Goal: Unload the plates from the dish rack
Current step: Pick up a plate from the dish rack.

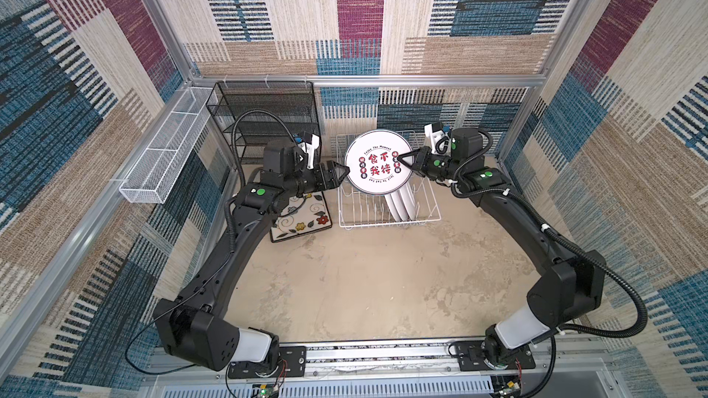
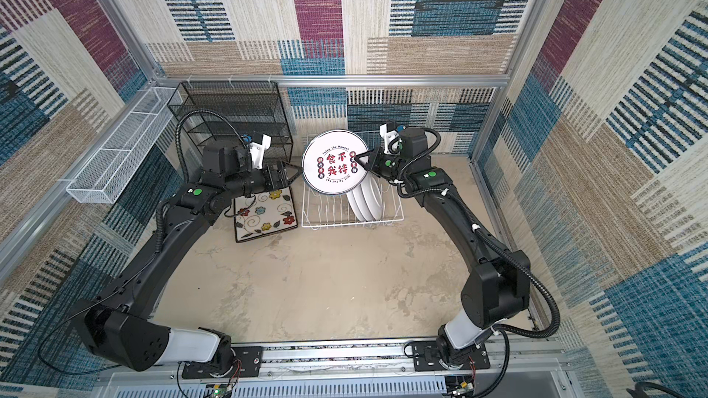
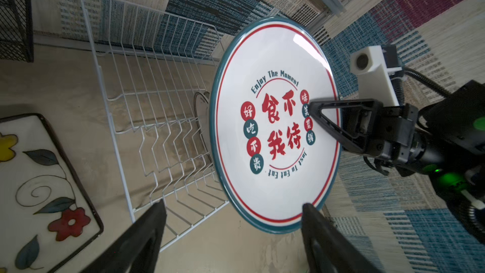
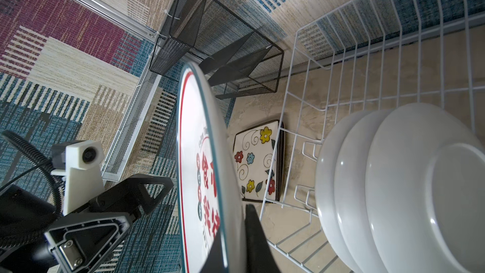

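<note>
A round plate (image 1: 377, 162) (image 2: 335, 164) with a white face, red characters and a teal rim hangs upright above the white wire dish rack (image 1: 387, 222) (image 2: 344, 223). My right gripper (image 1: 400, 156) (image 4: 233, 242) is shut on its right rim. My left gripper (image 1: 344, 174) (image 3: 233, 204) stands open at the plate's left rim, with the rim (image 3: 275, 228) near one finger. Three white-backed round plates (image 1: 402, 202) (image 4: 393, 179) stand in the rack's right part. A square flowered plate (image 1: 302, 220) (image 3: 39, 179) lies flat on the table left of the rack, partly under my left arm.
A black mesh shelf unit (image 1: 268, 116) stands at the back left, behind my left wrist. A long white mesh basket (image 1: 164, 155) hangs along the left wall frame. Patterned walls close in on three sides. Bare tabletop (image 1: 364, 281) lies in front of the rack.
</note>
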`<state>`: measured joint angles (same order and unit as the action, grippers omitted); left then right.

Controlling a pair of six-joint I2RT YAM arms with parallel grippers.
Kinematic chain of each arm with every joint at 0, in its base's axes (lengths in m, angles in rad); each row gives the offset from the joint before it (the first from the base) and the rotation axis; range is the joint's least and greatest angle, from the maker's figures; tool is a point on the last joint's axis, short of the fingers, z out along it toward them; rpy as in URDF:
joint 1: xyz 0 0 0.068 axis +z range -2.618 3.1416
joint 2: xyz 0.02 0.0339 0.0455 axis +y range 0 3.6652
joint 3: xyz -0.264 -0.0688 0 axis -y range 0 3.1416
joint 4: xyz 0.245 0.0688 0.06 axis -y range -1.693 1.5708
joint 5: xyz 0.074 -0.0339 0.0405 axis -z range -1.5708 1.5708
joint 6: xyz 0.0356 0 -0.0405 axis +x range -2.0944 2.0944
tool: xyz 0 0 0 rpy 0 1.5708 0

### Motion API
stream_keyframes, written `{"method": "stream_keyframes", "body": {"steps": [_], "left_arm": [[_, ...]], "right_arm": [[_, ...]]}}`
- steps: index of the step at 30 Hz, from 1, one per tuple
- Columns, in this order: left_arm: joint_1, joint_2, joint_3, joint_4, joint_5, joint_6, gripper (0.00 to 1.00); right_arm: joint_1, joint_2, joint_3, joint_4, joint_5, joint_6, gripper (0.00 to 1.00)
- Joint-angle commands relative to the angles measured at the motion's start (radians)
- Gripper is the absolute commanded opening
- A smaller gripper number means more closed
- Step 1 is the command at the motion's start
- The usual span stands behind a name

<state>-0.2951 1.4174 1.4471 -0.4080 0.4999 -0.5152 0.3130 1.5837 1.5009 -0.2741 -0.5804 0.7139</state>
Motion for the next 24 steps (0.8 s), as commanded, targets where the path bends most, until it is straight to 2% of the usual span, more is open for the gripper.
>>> {"method": "stream_keyframes", "body": {"steps": [1,7,17,24], "left_arm": [[0.003,0.023,-0.015,0.104,0.108,-0.131,0.82],[0.005,0.093,-0.043,0.226,0.182,-0.239,0.77],[0.004,0.156,-0.059,0.318,0.249,-0.321,0.5],[0.004,0.157,-0.067,0.321,0.26,-0.319,0.32]], "right_arm": [[-0.001,-0.001,-0.008,0.08,-0.046,0.012,0.0],[-0.001,0.005,-0.023,0.101,-0.08,0.018,0.0],[-0.001,0.026,-0.024,0.104,-0.113,0.021,0.0],[-0.001,0.034,-0.031,0.109,-0.127,0.025,0.0]]}}
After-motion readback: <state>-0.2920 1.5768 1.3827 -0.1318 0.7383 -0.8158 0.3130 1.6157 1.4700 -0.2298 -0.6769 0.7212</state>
